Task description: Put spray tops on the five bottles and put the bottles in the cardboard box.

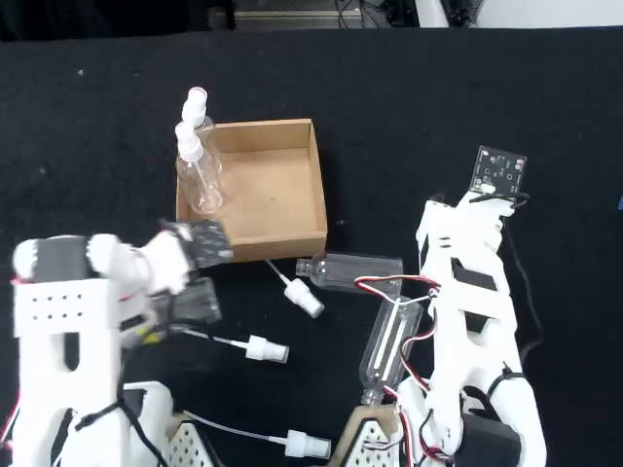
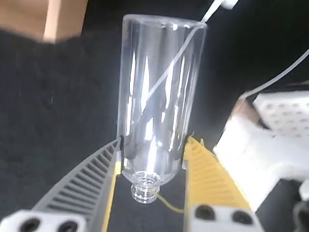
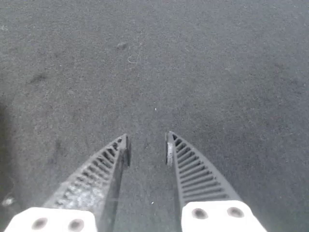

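Near the bases the left gripper [image 2: 155,141] clamps an uncapped clear bottle [image 2: 157,82] by its shoulder, open neck toward its wrist camera, the right arm [image 1: 467,292] stretches forward with the right gripper [image 3: 147,145] slightly parted over the black cloth [image 3: 193,58], and farther off two topped bottles [image 1: 200,173] stand in the cardboard box [image 1: 318,185].

In the left wrist view the cardboard box [image 2: 53,19] is a blurred corner, cut off by the picture's edge, as is a spray top [image 2: 228,3]. The left hand [image 2: 154,142] is clipped at its finger roots. From above, the held bottle [image 1: 198,302] lies half hidden under that arm's wrist. The right hand [image 3: 147,145] is also clipped at its finger roots, and from above it is hidden beneath its camera board [image 1: 498,173]. The two capped bottles [image 1: 200,165] overlap at the box's far corner, so it cannot be told whether the rear one stands inside the wall.
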You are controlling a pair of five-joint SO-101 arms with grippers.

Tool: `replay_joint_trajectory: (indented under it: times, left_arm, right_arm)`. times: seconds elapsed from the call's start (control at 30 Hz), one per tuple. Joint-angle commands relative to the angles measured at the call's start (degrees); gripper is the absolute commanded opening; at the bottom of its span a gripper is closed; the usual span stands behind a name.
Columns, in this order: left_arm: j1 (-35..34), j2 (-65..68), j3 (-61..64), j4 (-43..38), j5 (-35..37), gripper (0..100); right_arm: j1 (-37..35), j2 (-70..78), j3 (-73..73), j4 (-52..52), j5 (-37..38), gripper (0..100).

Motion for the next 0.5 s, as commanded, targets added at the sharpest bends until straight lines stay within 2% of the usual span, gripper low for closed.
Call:
replay_joint_trajectory:
  times: [0.0, 0.1, 0.2, 0.47]
  left_arm:
    - [-13.6, -0.9, -2.9, 0.2, -8.0, 16]
    - [-22.0, -0.8, -2.2, -2.2, -10.8, 16]
    - [-28.9, -0.8, 1.5, -10.6, -7.0, 16]
    - [-38.5, -0.8, 14.6, -37.9, 22.8, 16]
  right_arm:
    - [1.0, 0.2, -3.4, -1.5, -0.5, 10.0]
    - [1.0, 0.2, -3.4, -1.5, -0.5, 10.0]
    - [0.8, 0.2, -3.4, -1.5, -0.6, 10.0]
    - [-1.4, 0.2, -2.6, -1.7, -0.2, 10.0]
